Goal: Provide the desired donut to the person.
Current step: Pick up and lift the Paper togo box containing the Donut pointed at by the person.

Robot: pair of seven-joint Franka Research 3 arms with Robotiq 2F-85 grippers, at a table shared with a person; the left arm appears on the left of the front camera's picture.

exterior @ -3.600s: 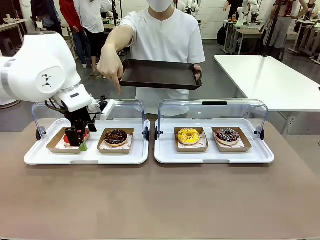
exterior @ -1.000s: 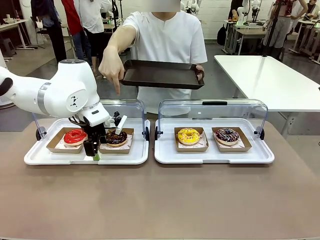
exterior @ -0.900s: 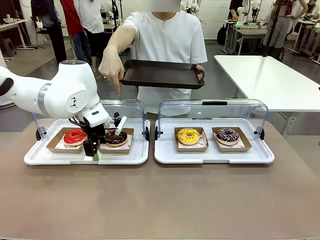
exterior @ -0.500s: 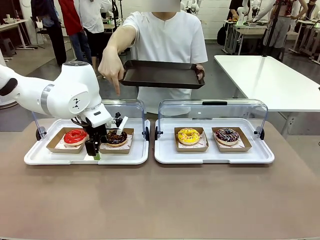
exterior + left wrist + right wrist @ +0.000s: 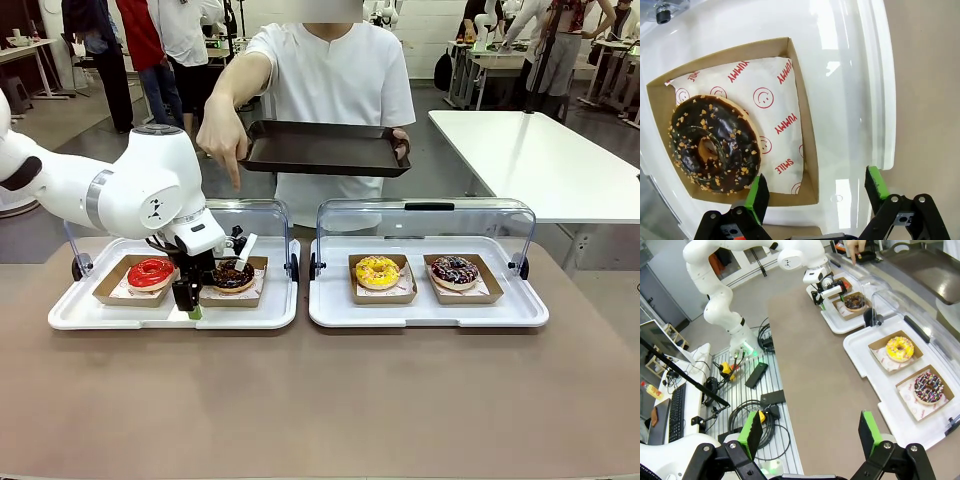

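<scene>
The left gripper (image 5: 816, 192) has shifted from the red donut (image 5: 150, 272) to the chocolate donut (image 5: 232, 273), boxed in the left tray (image 5: 80, 316) and partly hidden behind that gripper; jaws wide, empty; right gripper (image 5: 807, 432) gapes aloft; the person (image 5: 330, 80) points down.

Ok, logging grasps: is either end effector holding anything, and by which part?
Nothing held: left end effector open above the chocolate donut box, right end effector open, empty.
</scene>
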